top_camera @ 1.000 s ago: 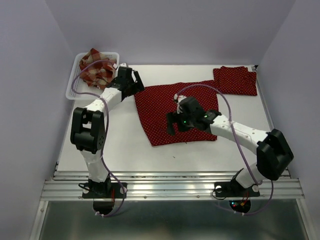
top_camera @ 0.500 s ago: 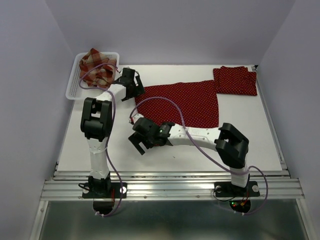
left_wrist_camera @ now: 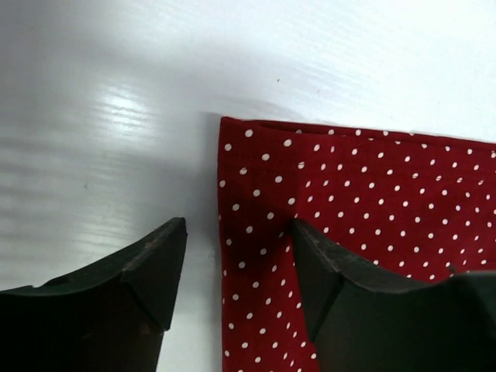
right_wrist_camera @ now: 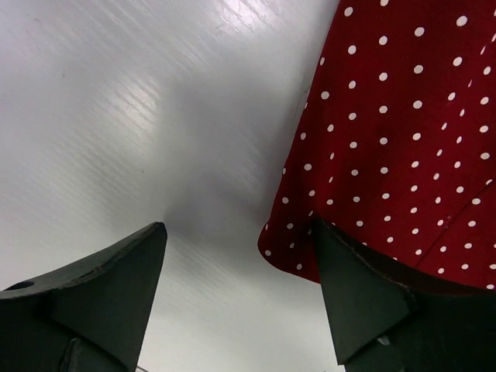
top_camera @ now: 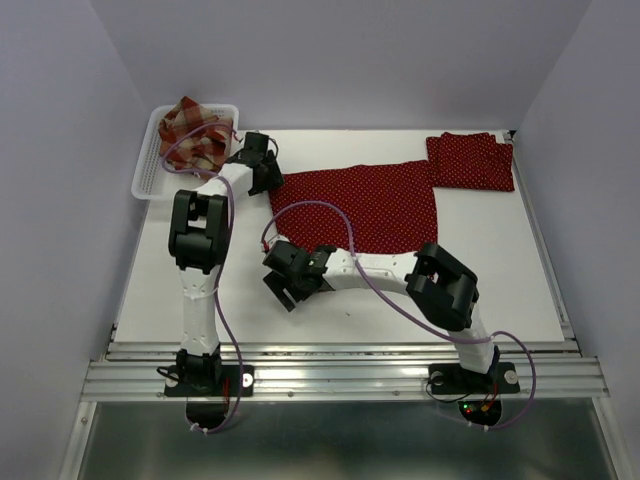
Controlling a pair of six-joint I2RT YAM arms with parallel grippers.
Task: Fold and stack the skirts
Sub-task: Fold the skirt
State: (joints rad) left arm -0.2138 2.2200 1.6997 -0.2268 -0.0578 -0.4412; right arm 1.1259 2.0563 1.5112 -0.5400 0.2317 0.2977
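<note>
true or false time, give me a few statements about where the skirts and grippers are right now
1. The plaid skirt lies in the white basket. True.
2. Both grippers are shut on the spread polka-dot skirt. False: the left gripper and the right gripper are both open, each straddling an edge of it near a corner.
3. A folded polka-dot skirt lies at the far right of the table. True.
4. The spread polka-dot skirt hangs over the white basket. False: it lies on the table, apart from the basket.
</note>
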